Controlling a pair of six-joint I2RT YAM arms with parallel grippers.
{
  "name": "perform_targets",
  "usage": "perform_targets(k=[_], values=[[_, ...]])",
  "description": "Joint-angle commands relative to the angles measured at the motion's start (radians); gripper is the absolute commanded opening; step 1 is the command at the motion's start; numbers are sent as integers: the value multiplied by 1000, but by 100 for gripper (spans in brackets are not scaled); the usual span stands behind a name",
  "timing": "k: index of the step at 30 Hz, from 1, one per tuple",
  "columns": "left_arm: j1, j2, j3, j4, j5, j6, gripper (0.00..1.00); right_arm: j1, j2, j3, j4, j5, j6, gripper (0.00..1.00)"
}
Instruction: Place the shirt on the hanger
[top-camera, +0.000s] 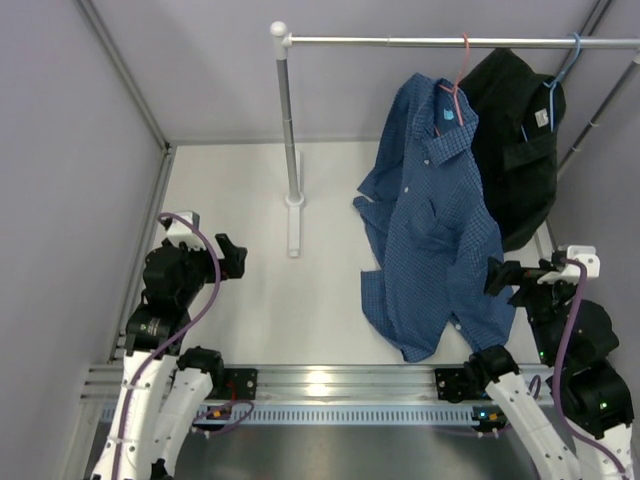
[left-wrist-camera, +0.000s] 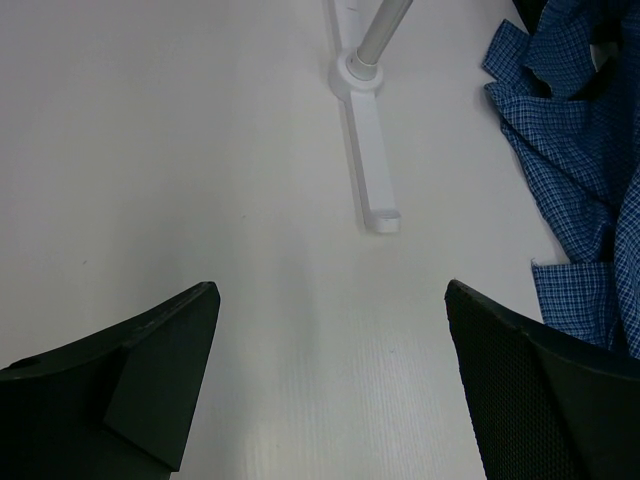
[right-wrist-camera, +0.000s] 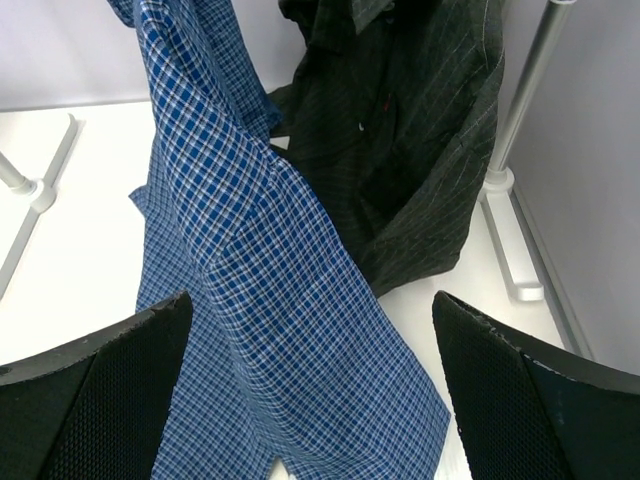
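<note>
Your left tool (left-wrist-camera: 330, 292) and right tool (right-wrist-camera: 305, 305) are gaping wide, empty, while the shirt (top-camera: 435, 215) is hanging lopsided on the hanger (top-camera: 461, 65) ahead of the right tool, so you are probably finishing, straightening it next.

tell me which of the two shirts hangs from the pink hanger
The blue checked shirt, on the pink hanger; the black shirt beside it hangs from a light blue hanger.
</note>
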Motion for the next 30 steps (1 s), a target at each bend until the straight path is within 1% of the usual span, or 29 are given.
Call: perform_targets(k=[1,30], values=[[-4,-10,-5,42,18,-9,98,-10,14,-1,35,32,19,100],[-4,-17,-8,42,24,-5,98,-10,33,-19,41,41,39,99]])
